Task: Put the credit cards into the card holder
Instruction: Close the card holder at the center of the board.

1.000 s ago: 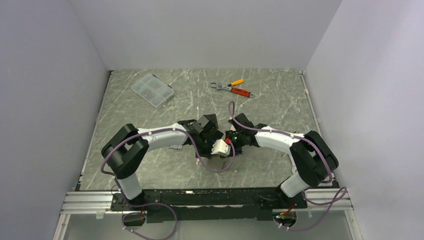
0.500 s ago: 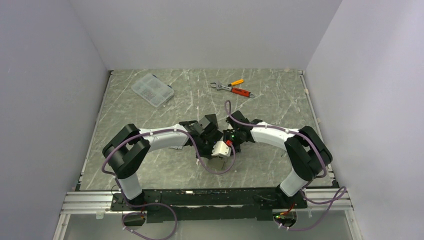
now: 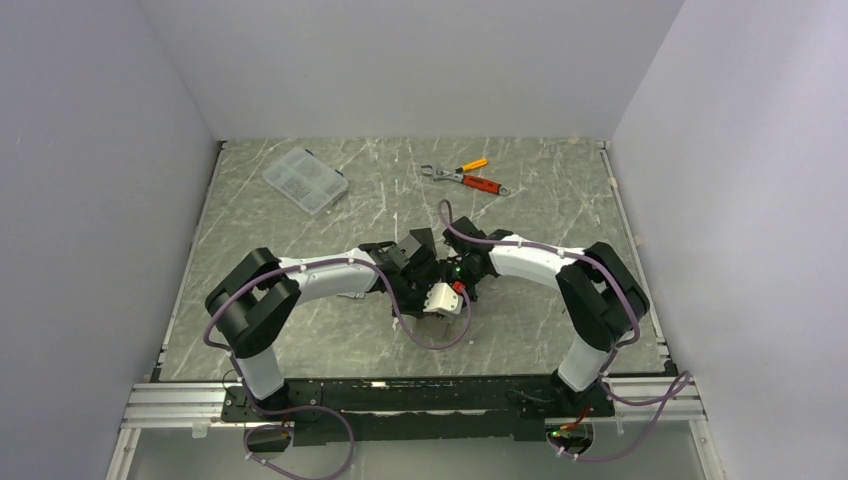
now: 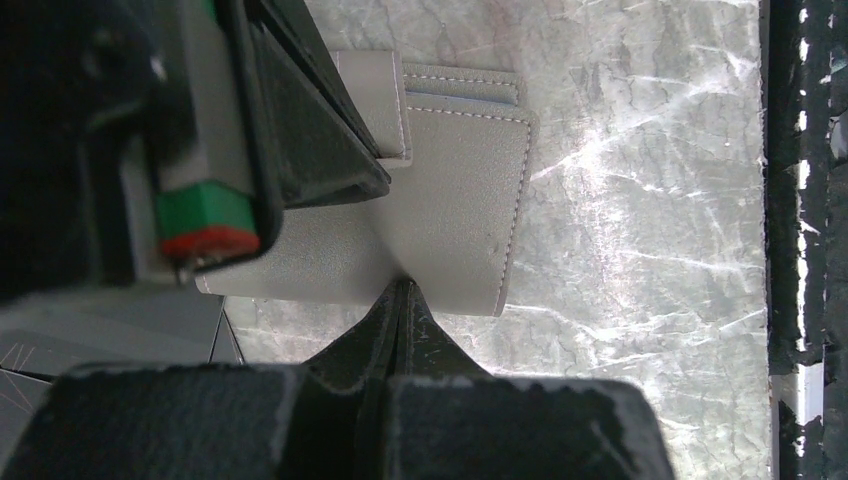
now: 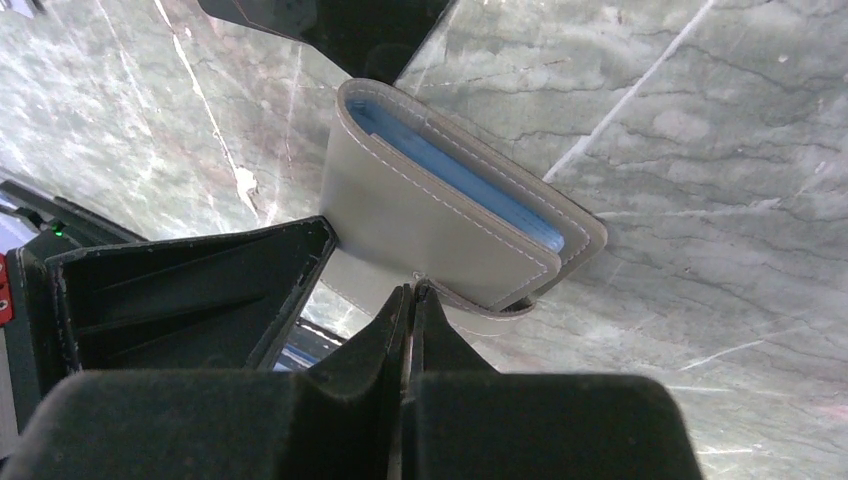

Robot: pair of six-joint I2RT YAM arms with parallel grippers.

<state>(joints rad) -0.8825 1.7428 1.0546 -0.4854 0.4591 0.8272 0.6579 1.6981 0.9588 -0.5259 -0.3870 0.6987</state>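
The card holder [image 5: 450, 215], a taupe-grey wallet with blue lining showing at its folded edge, is held just above the marble table between both arms. My left gripper [image 4: 405, 288] is shut, pinching one outer edge of the card holder [image 4: 455, 200]. My right gripper [image 5: 410, 292] is shut on its flap at the opposite side. In the top view the two grippers meet mid-table, left gripper [image 3: 422, 292] and right gripper [image 3: 447, 290], and they cover the wallet. No credit cards can be made out; a thin grey piece [image 3: 350, 296] peeks from under the left forearm, and I cannot tell what it is.
A clear plastic compartment box [image 3: 305, 180] sits at the back left. An orange-handled wrench and pliers [image 3: 465, 178] lie at the back centre. Purple cables loop around both arms. Walls close in the table on three sides.
The right arm has swung in toward the centre, its elbow shifting left and back. Both grippers stay shut at the same spot on the wallet.
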